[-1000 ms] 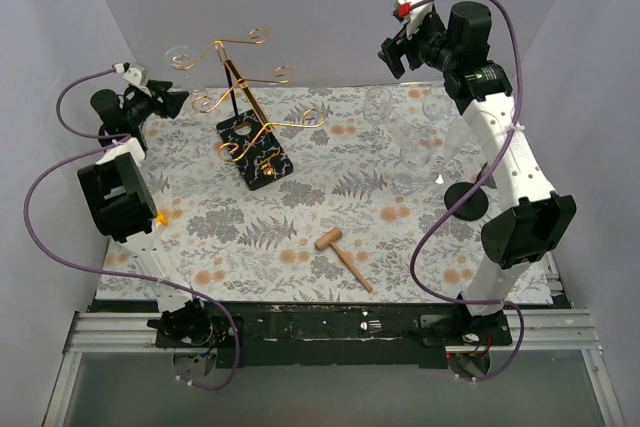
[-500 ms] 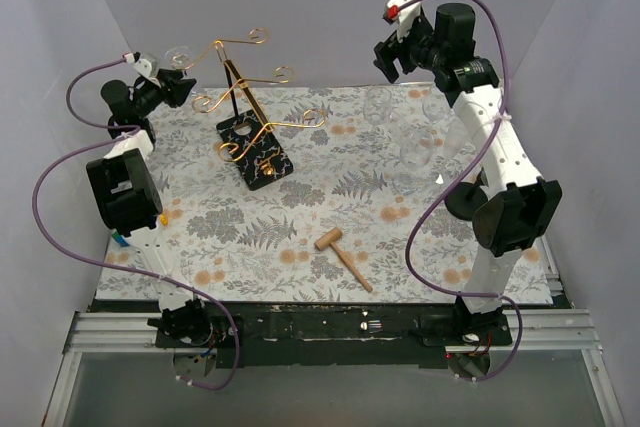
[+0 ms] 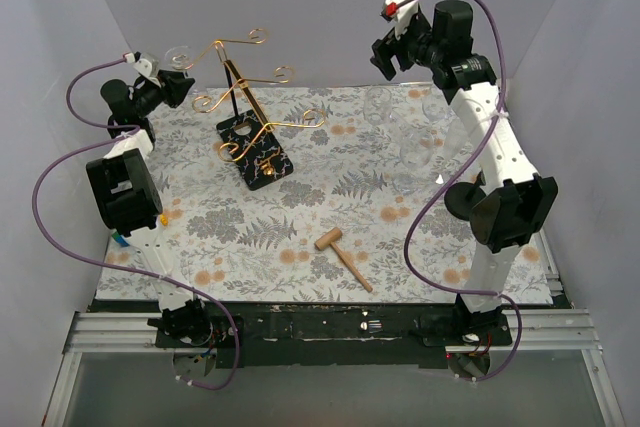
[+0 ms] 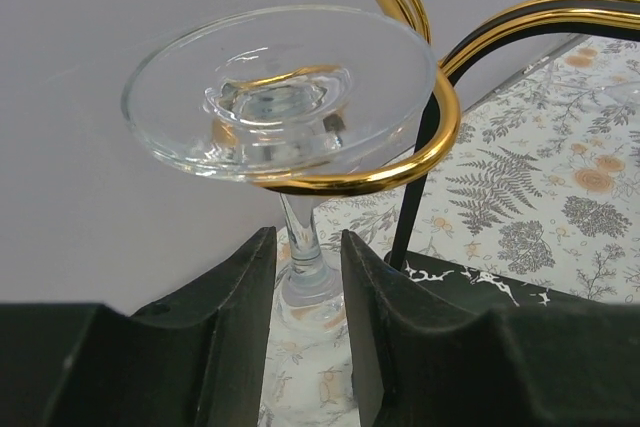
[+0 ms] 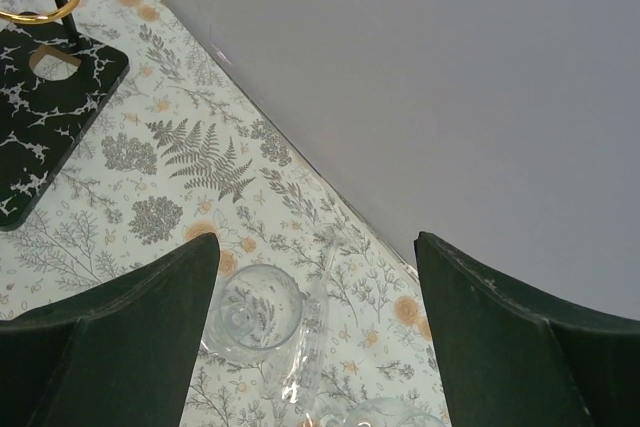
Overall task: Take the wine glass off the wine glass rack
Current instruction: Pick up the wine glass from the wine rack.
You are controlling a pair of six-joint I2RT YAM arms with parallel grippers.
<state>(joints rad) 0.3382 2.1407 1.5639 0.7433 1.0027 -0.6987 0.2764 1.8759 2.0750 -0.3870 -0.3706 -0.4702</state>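
Note:
The wine glass (image 3: pixel 180 54) hangs upside down from a curled arm at the far left of the gold wire wine glass rack (image 3: pixel 246 97), which stands on a black base (image 3: pixel 256 153). In the left wrist view the glass's foot (image 4: pixel 280 97) rests in the gold loop (image 4: pixel 425 147) and its stem runs down between my fingers. My left gripper (image 3: pixel 183 87) (image 4: pixel 307 287) is closing on the stem where it widens into the bowl. My right gripper (image 3: pixel 385 52) (image 5: pixel 317 247) is open and empty, high over the back right.
Several clear glasses (image 3: pixel 415 152) stand on the floral cloth at the back right; one shows below the right gripper (image 5: pixel 255 312). A wooden mallet (image 3: pixel 343 255) lies near the front centre. Grey walls close in on three sides.
My left gripper has shifted slightly at the hanging glass and is now closing there. My right arm has shifted slightly left and stands more upright.

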